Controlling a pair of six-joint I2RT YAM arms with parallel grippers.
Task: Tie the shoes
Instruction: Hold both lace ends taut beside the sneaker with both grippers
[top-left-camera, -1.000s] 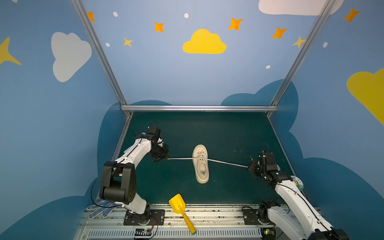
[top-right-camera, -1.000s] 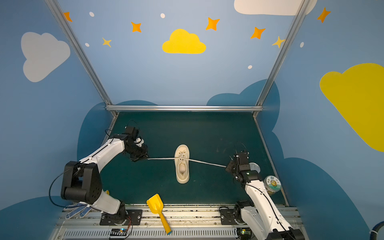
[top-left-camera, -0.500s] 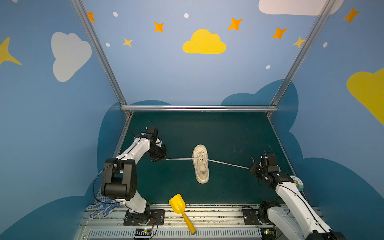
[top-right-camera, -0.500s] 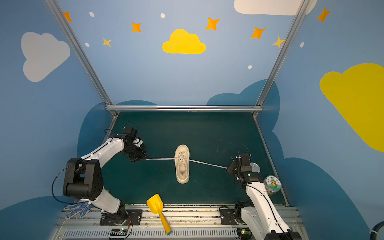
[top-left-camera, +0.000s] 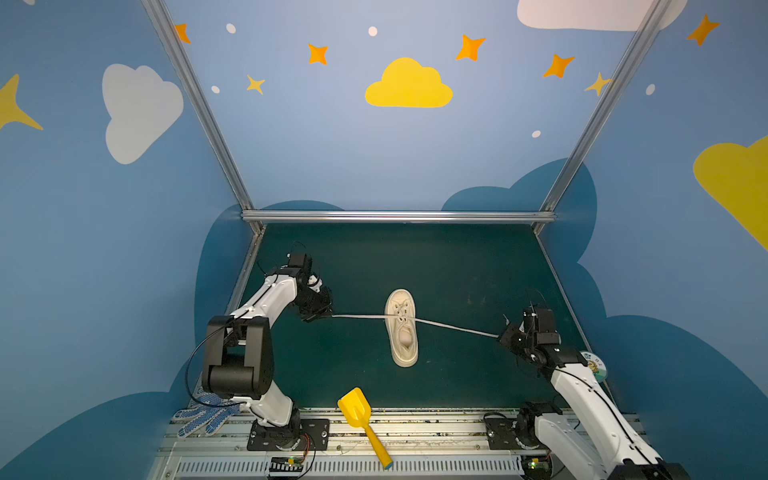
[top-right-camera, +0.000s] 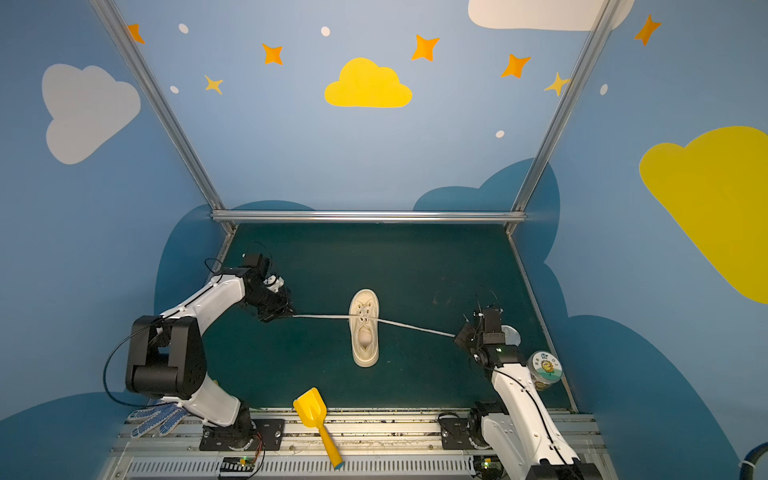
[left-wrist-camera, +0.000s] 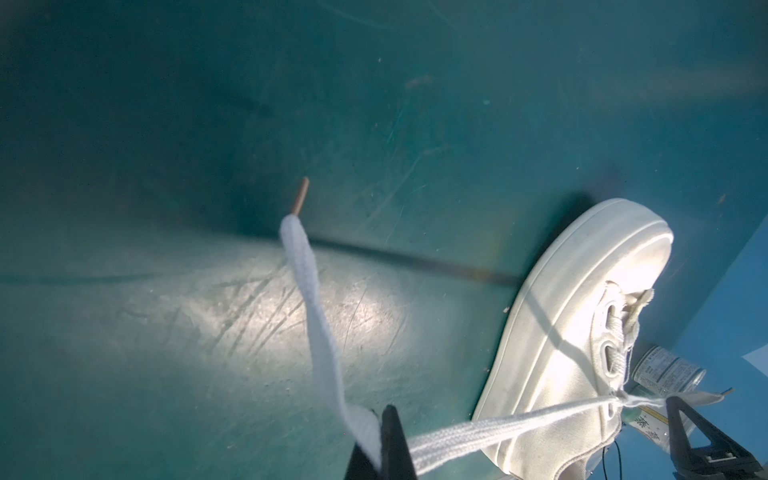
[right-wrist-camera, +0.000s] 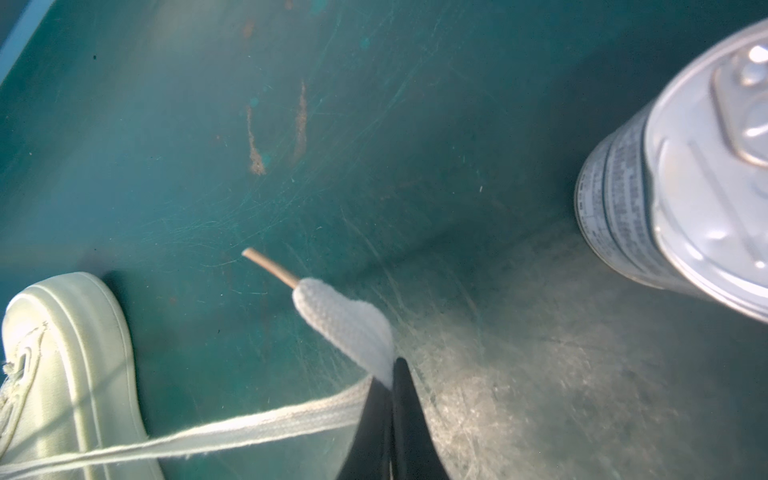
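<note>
Centrally on the green mat (top-left-camera: 457, 266) stands the cream sneaker (top-left-camera: 401, 328), flat on its sole, toe toward the back wall, heel toward the arm bases; both top views agree on this (top-right-camera: 365, 328).

Left gripper (top-left-camera: 326, 314): jaws closed on the left lace (top-left-camera: 357, 317), which runs taut and near level from the eyelets out to the left. Right gripper (top-left-camera: 503, 336): jaws closed on the right lace (top-left-camera: 457, 328), which runs taut and slightly toward the near edge on the right.

Left wrist view: the closed fingertips (left-wrist-camera: 382, 440) pinch the lace flat; the free tail hangs past them and ends in a tan aglet (left-wrist-camera: 301, 193); the two laces meet in a tight crossing over the eyelets, a detail too small to read in the top views.

Right wrist view: the gripper (right-wrist-camera: 392, 415) clamps its lace close to the end, with only a short tail and aglet (right-wrist-camera: 270, 268) past the fingertips; a silver can (right-wrist-camera: 685, 166) stands upright near by.

That can shows in a top view (top-right-camera: 509, 334) just behind the right wrist; a labelled jar (top-right-camera: 544, 370) stands beside the right forearm.

Near edge: yellow shovel (top-left-camera: 361, 419) and dotted glove (top-left-camera: 203, 417), both well apart from the sneaker.
</note>
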